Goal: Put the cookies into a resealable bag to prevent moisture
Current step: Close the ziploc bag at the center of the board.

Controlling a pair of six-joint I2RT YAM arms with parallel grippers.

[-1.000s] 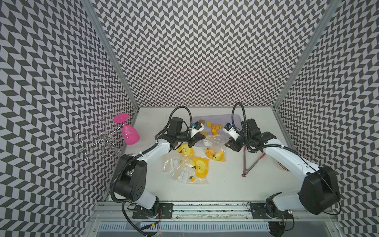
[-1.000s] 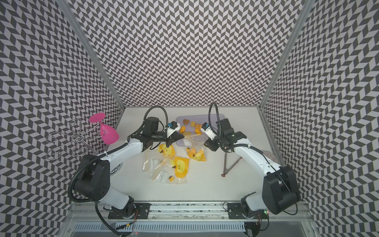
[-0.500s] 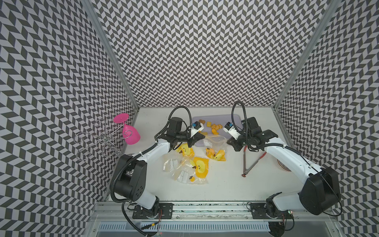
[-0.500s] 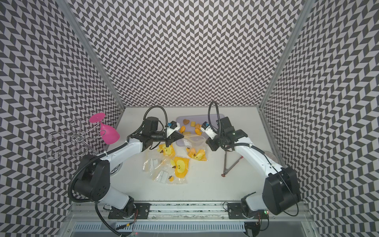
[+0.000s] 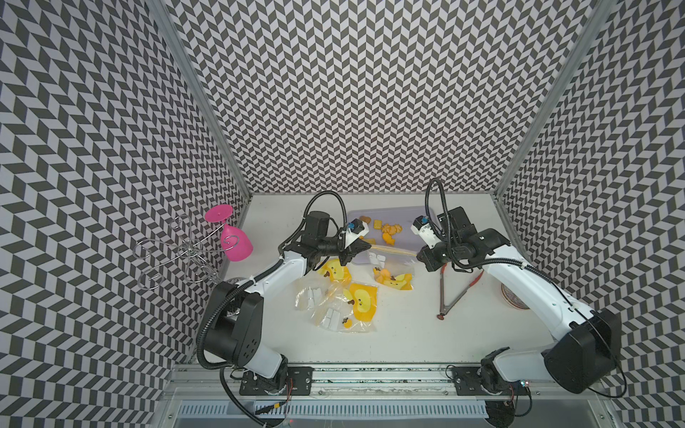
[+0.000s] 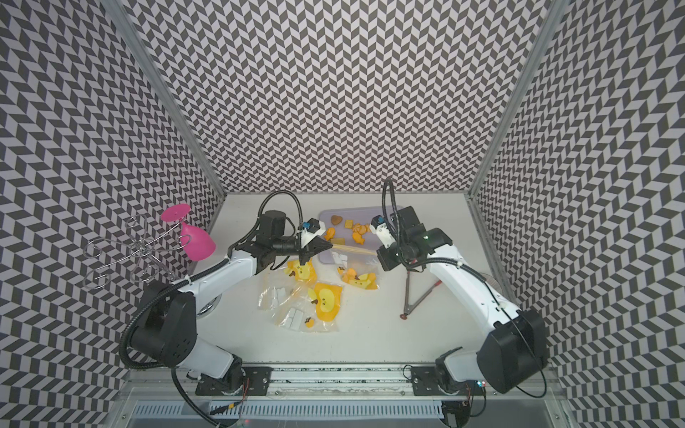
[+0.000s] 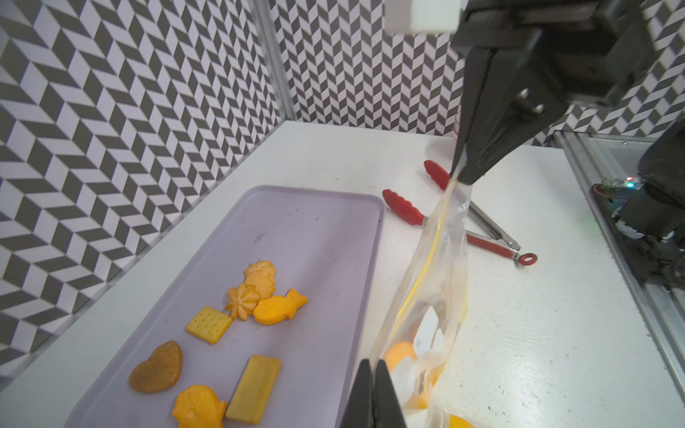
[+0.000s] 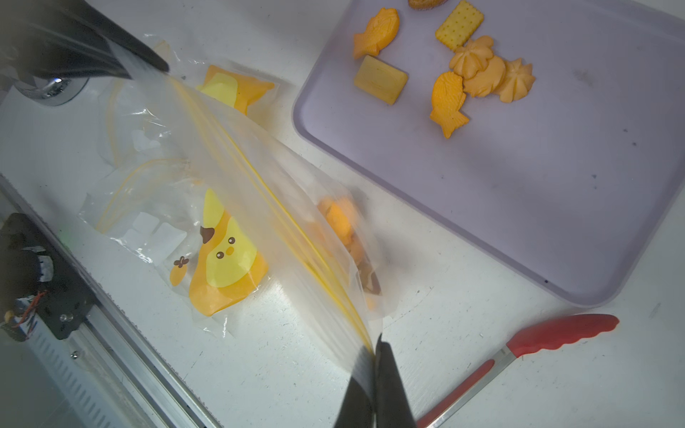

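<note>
The resealable bag (image 8: 259, 166), thin clear film with a yellow double zip strip along its mouth, hangs stretched between the two arms. The left jaws are clenched on one end of the strip and the right jaws on the other, black tips pressed flat together, so the strip runs taut above the white speckled counter (image 7: 537, 333). Orange shapes sit low in the bag, too blurred to tell biscuit from print.

The cookies (image 7: 259, 296) lie loose on a smooth, round-cornered lilac tray (image 7: 315, 241) just beside the bag: two orange fish, ridged rosettes overlapping each other, a dimpled yellow square cracker (image 7: 208, 324), a grainy brown heart (image 7: 157, 367) and a pale grooved bar (image 7: 254, 389).

Metal tongs (image 8: 556, 331) with scalloped red tips rest on the counter near the tray's corner. Crinkled spare bags (image 5: 352, 296) printed with yellow chicks lie flat beyond the held one.
</note>
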